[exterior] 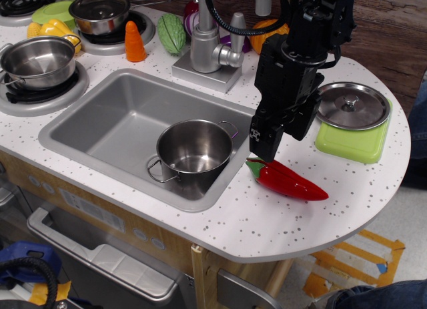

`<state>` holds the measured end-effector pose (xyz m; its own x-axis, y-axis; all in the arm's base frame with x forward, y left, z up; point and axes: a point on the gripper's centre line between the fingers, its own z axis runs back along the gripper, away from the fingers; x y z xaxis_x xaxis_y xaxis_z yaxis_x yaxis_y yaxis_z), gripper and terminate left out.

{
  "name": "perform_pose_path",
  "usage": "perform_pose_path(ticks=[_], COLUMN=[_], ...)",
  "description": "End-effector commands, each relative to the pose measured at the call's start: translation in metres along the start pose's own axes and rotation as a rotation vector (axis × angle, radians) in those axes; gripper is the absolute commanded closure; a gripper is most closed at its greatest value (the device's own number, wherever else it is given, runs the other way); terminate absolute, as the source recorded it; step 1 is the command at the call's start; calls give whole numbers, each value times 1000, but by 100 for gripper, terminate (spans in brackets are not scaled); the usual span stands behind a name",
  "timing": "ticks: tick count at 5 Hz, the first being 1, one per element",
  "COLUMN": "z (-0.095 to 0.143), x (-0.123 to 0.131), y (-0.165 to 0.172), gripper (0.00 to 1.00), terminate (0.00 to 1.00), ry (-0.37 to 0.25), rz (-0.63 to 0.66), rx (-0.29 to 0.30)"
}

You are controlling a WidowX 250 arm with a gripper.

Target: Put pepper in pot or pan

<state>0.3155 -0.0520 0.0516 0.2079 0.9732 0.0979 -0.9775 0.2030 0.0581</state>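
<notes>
The red chili pepper lies flat on the white speckled counter, just right of the sink, with its green stem end toward the sink and its tip pointing right. A steel pot with two handles stands empty in the sink's front right corner, next to the pepper. My black gripper hangs pointing down just above the pepper's stem end. Its fingers look apart and hold nothing; they do not touch the pepper.
The grey sink sits mid-counter with a faucet behind it. Two more steel pots stand on burners, left and back. An orange carrot and a green vegetable lie at the back. A steel lid rests on a green board at the right.
</notes>
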Motion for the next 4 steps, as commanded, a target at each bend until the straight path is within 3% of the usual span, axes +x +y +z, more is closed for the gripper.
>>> perform_pose_path(ticks=[1,4], z=[0,-33], x=[0,2], y=[0,4], gripper=[0,0], terminate=[0,0], ry=[0,33], rz=[0,44], rx=[0,-115])
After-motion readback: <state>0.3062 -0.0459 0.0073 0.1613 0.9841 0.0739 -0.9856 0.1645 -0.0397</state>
